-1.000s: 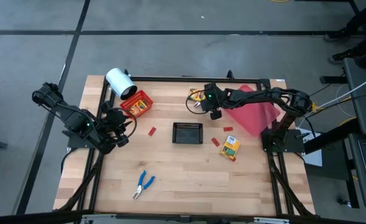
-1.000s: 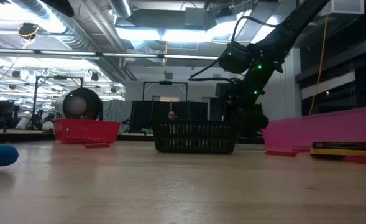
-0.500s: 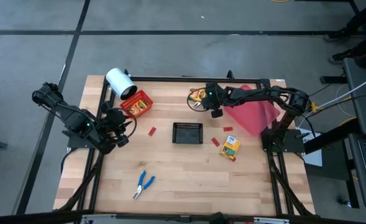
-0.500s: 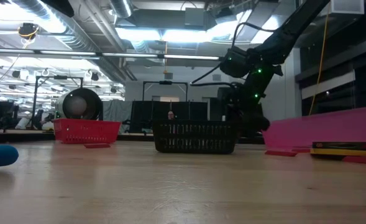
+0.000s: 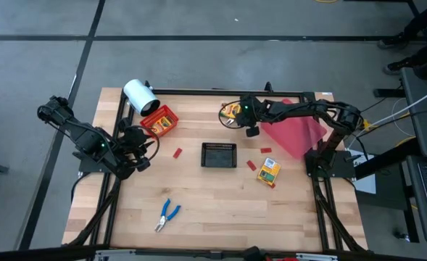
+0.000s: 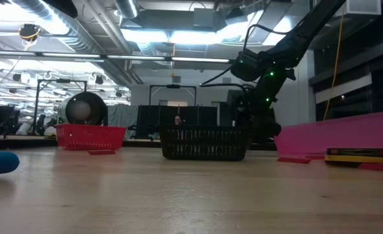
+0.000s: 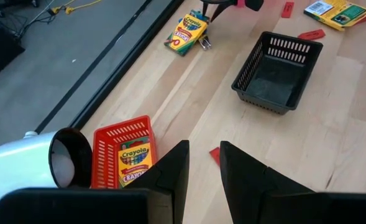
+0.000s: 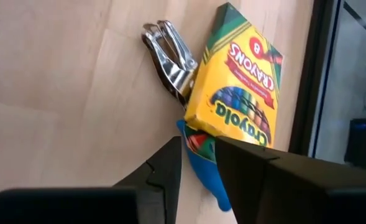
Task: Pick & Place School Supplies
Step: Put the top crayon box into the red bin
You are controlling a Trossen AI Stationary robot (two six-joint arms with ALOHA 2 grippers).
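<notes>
A yellow crayon box [image 8: 235,93] lies near the far edge [image 5: 231,111], with one end on top of a blue-handled plier tool [image 8: 204,171]. The tool's metal jaws [image 8: 170,56] stick out beside the box. My right gripper [image 8: 198,146] [image 5: 236,117] hovers over them, open narrowly, with the box's corner and the blue handle showing in the gap. My left gripper [image 7: 204,152] [image 5: 146,147] waits open at the table's left. Another crayon box [image 5: 269,172], a second pair of blue pliers [image 5: 167,214] and red pieces [image 5: 177,153] [image 5: 251,164] lie flat on the table. My right gripper comes from above with its fingers [image 8: 164,171] on either side of the crayon box's corner [image 8: 192,134] and the blue handle under it. Whether they touch either one, I cannot tell. The box and tool lie on the table.
A black basket [image 5: 219,145] sits mid-table and hides at most the lowest part of the right gripper in the low view [image 6: 204,143]. At far left, a red basket [image 5: 160,121] holds a crayon box [image 7: 133,163], next to a white roll [image 5: 139,94]. A pink tray [image 5: 296,130] lies at far right.
My right gripper has shifted slightly toward the far edge, closer over the crayon box. Nothing on the table has moved.
</notes>
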